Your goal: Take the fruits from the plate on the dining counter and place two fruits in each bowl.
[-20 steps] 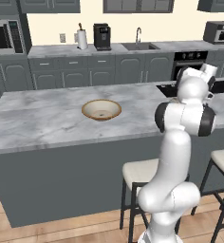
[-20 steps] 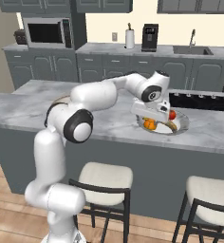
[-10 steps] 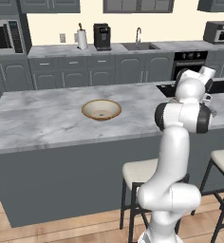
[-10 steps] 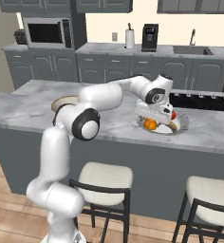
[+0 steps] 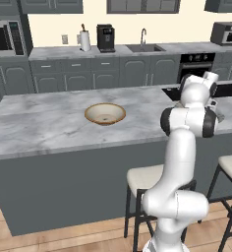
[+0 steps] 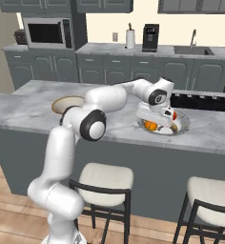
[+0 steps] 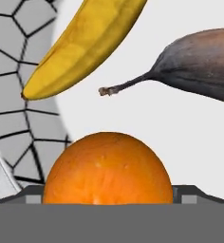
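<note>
Marble dining counter (image 6: 33, 102) | hand (image 6: 158, 125) spread wide over plate (image 6: 182, 125) | orange (image 7: 107, 168) between fingertips

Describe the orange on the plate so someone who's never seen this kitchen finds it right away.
Start at the long marble dining counter and go to the grey-rimmed plate near its right end in the right base view, under the open gripper. The orange lies on the plate's white centre, nearest the gripper. It is the one round, bright orange piece, unlike the curved yellow banana and the dark stemmed fruit.

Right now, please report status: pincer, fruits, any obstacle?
Pincer open, low over plate. Orange directly ahead, not gripped. Banana and a dark stemmed fruit beyond it.
</note>
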### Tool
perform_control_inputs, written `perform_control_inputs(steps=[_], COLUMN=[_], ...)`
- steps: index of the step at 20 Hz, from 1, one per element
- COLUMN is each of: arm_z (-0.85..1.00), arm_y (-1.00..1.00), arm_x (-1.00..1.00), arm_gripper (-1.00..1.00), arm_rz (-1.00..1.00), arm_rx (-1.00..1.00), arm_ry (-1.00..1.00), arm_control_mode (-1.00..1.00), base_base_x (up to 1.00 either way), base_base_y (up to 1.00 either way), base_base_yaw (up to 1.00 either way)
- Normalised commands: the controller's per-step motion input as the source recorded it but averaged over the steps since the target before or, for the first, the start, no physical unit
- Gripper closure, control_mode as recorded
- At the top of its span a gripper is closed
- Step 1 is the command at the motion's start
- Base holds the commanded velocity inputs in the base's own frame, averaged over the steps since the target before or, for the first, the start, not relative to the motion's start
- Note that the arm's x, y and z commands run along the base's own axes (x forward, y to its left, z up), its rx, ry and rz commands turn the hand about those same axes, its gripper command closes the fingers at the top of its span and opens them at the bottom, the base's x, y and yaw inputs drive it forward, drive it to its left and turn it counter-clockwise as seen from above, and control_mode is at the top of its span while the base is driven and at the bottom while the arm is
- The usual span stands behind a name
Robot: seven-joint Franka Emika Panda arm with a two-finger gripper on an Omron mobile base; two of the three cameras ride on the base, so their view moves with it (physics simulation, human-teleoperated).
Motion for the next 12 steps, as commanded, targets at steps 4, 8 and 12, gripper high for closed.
perform_control_inputs(steps=[4,8,12], arm_z=[0.01,0.47,0.51], arm_y=[0.02,0.17,0.74], arm_x=[0.00,-0.21,-0.30], arm_gripper=[1.00,1.00,1.00], arm_rz=[0.00,0.00,0.04], arm_rx=[0.00,0.00,0.00], arm_ry=[0.01,0.00,0.04], arm_control_mode=[-1.00,-1.00,-1.00], base_base_x=[0.00,0.00,0.00], base_base_y=[0.00,0.00,0.00], base_base_yaw=[0.00,0.00,0.00])
